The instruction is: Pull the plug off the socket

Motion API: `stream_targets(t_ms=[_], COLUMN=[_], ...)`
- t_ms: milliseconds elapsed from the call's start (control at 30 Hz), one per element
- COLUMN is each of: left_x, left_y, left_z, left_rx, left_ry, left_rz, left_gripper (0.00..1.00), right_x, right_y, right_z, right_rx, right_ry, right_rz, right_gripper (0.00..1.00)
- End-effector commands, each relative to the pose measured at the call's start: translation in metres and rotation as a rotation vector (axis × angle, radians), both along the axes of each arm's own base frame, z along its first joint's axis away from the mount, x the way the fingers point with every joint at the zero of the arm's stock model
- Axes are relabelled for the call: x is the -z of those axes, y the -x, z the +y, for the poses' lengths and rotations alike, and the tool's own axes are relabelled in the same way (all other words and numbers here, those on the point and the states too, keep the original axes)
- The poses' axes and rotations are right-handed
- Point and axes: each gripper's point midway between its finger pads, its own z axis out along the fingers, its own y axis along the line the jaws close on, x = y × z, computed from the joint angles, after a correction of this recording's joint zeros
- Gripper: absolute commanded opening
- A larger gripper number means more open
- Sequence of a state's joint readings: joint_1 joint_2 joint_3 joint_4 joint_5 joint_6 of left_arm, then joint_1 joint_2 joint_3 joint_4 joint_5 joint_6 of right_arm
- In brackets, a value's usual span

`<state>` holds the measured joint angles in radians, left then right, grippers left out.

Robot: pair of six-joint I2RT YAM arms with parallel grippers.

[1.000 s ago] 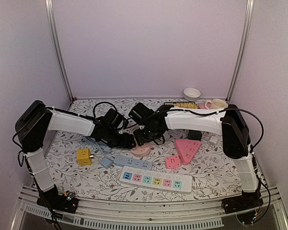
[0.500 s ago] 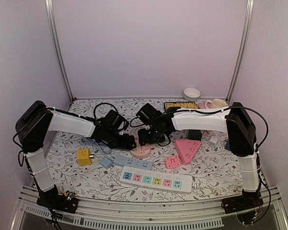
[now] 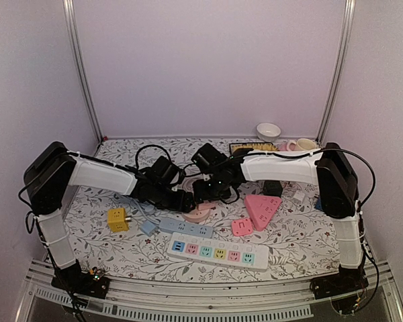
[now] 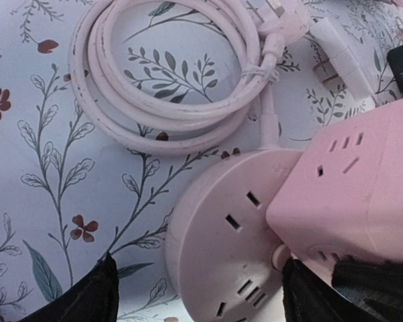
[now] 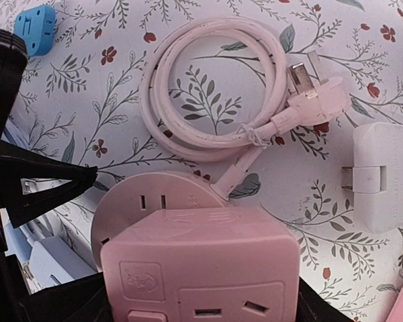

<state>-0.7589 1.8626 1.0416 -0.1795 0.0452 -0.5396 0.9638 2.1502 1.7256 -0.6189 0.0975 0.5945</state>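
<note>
A round pink socket (image 4: 221, 248) lies on the flowered table, with its pink cable (image 4: 168, 100) coiled behind it. A pink cube plug (image 5: 201, 268) sits on top of the socket, tilted in the left wrist view (image 4: 349, 181). I cannot tell whether its pins are still in. My right gripper (image 5: 198, 302) is shut on the cube, one finger on each side. My left gripper (image 4: 208, 295) is open and straddles the socket, with a gap at the left finger (image 4: 94, 298). In the top view both grippers meet over the socket (image 3: 199, 214) at mid-table.
A white adapter (image 5: 383, 176) and a blue adapter (image 5: 35, 28) lie near the cable. A multi-colour power strip (image 3: 218, 253), a blue strip (image 3: 186, 228), a yellow cube (image 3: 117, 219) and a pink triangular socket (image 3: 262, 209) lie in front. A bowl (image 3: 269, 130) stands at the back.
My left gripper has slid right, closer to the round socket. My right gripper shifted right a little and tilted with the cube.
</note>
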Motion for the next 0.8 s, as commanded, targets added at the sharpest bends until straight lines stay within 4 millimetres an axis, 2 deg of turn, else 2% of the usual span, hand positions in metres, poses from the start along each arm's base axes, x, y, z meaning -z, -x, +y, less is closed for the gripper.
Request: stream_targets(t_ms=[0,233,467,567,700,767], left_x=[0.082,0.09,0.085,0.078,0.07,0.051], left_y=[0.06,0.062,0.057,0.052,0.044,0.034], left_z=[0.059,0.065,0.063,0.061,0.059,0.053], left_rx=[0.027,0.011,0.009,0.008,0.009,0.009], left_ry=[-0.313,-0.332,-0.314,-0.302,-0.288,-0.254], left_rz=[0.241,0.263,0.255,0.241,0.223,0.183], left_gripper=[0.84,0.84,0.84,0.84,0.84,0.84], right_x=[-0.146,-0.15,-0.153,-0.146,-0.134,-0.126], right_y=[-0.018,-0.027,-0.035,-0.039,-0.045,-0.048], right_z=[0.065,0.048,0.034,0.019,-0.01,-0.025], right_rx=[-0.06,-0.026,0.016,0.05,0.112,0.145], right_ry=[-0.388,-0.425,-0.431,-0.407,-0.374,-0.364], right_rz=[-0.247,-0.204,-0.206,-0.201,-0.187,-0.167], right_gripper=[0.41,0.42,0.41,0.42,0.42,0.42])
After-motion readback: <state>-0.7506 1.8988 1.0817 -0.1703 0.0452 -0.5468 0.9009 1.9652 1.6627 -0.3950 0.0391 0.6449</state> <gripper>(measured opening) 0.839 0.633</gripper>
